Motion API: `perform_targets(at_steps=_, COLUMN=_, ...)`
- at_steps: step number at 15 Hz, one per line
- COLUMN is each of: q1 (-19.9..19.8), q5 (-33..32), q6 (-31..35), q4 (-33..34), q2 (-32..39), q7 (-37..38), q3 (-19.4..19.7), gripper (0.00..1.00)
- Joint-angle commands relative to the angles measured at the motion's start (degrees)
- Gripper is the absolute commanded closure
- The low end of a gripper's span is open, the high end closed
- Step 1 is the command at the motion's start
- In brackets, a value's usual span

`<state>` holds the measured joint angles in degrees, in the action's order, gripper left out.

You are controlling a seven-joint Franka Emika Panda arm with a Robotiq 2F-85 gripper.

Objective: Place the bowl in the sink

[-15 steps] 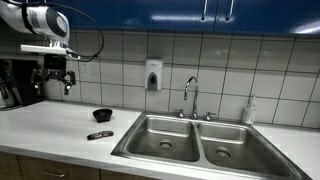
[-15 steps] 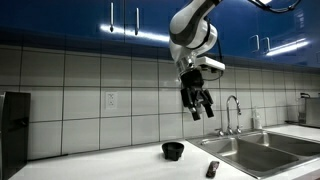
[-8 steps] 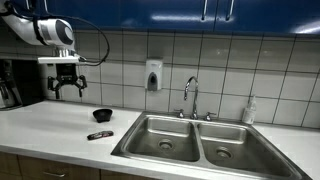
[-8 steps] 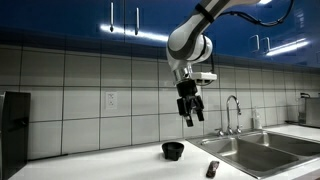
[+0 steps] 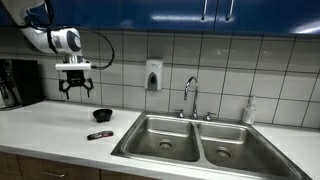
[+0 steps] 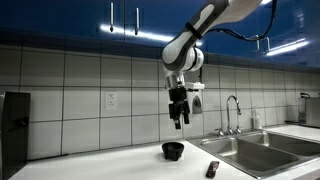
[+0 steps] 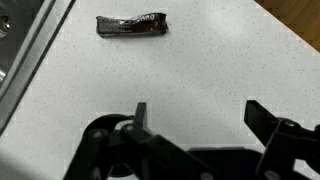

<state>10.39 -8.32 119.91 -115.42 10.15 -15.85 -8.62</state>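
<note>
Hovering high above the desk, pre-grasp, nothing held.
Sink (image 5: 150,135) well apart from target; desk (image 5: 45,125) carrying it. Gripper (image 5: 76,93) spread wide, pointing down. Bowl (image 5: 102,116) upright on desk, below gripper and offset slightly toward sink; round, so no long axis to match. Visible in wrist view.

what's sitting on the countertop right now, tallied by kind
black bowl: 1
flat dark bar with a red mark: 1
pale bottle behind the sink: 1
black appliance at the counter's end: 1
silver appliance at the counter's far right end: 1
total: 5
</note>
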Motion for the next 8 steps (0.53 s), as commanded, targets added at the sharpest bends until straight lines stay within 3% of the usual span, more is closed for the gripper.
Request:
perform_targets(at_steps=1, q1=-0.19, q5=-0.85, q6=0.35, q4=7.12, q2=7.01, q7=-2.27, q3=-0.67, gripper=0.00)
perform_targets(at_steps=8, q1=0.70, q5=-2.61, q6=-1.65, q4=18.93, q2=18.48, q7=-1.32, q3=-0.05, gripper=0.00)
